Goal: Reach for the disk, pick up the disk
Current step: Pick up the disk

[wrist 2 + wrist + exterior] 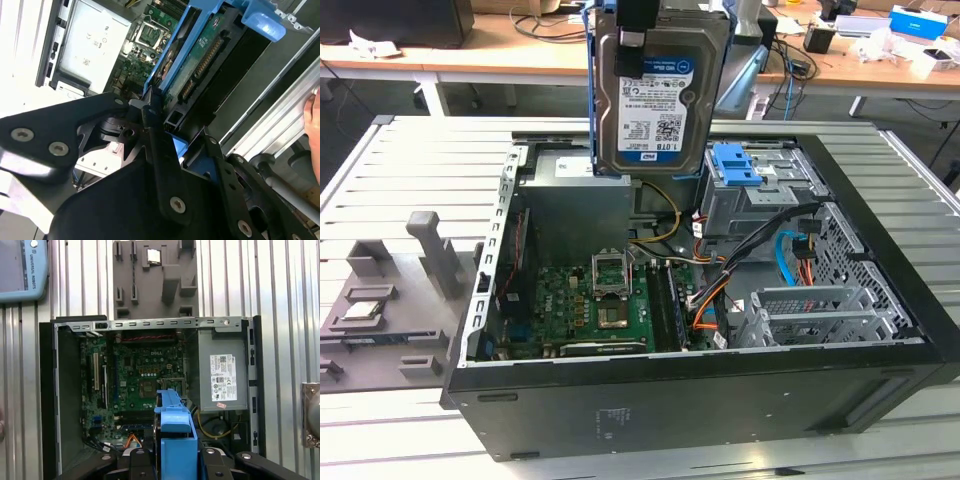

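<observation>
Disk (660, 100) hangs upright in the exterior view, well above the open computer case (700, 400). Its labelled face is toward the camera and its blue bracket (591, 90) runs down one edge. The gripper (636, 25) clamps it from above. Down in the case lie the motherboard (590, 300) and, toward the exterior view's right, the metal drive cage (760, 205) with its blue latch (735, 165). A grey fixture (390, 290) sits on the slatted table (420, 170) at the exterior view's left.

In the second wrist view the gripper (175, 130) is closed on the disk (200, 65). Its black fingers (150, 125) press the bracket from either side, and the drive's green circuit board and connector show. A person's hand (314, 117) is beside a metal rail (280, 115).

In the first wrist view the disk (175, 430) is seen edge-on, clamped by the gripper (175, 462). It hangs over the case (47, 390), with the motherboard (145, 370) and power supply (222, 370) below. A teach pendant (22, 270) lies on the table near the grey fixture (155, 275).
</observation>
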Controlling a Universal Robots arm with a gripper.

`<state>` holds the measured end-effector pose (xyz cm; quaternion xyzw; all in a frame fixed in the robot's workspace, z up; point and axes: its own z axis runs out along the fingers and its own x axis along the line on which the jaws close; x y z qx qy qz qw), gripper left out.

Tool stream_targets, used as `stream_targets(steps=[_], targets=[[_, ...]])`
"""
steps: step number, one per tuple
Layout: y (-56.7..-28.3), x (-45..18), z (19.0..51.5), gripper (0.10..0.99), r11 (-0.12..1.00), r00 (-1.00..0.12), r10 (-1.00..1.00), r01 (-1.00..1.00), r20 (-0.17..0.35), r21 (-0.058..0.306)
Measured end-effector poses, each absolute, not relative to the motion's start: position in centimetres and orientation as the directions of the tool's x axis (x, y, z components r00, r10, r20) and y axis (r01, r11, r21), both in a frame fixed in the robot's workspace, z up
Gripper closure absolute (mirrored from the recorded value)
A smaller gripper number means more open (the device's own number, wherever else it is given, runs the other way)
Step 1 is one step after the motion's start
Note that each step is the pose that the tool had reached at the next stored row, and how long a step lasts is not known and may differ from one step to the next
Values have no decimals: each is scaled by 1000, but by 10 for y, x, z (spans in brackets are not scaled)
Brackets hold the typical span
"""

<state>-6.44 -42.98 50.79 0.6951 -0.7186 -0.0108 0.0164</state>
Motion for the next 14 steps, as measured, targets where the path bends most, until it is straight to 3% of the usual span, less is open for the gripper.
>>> stream_targets(steps=[14], targets=[[-452, -64, 508, 718, 33, -33, -999, -999, 8, 38]])
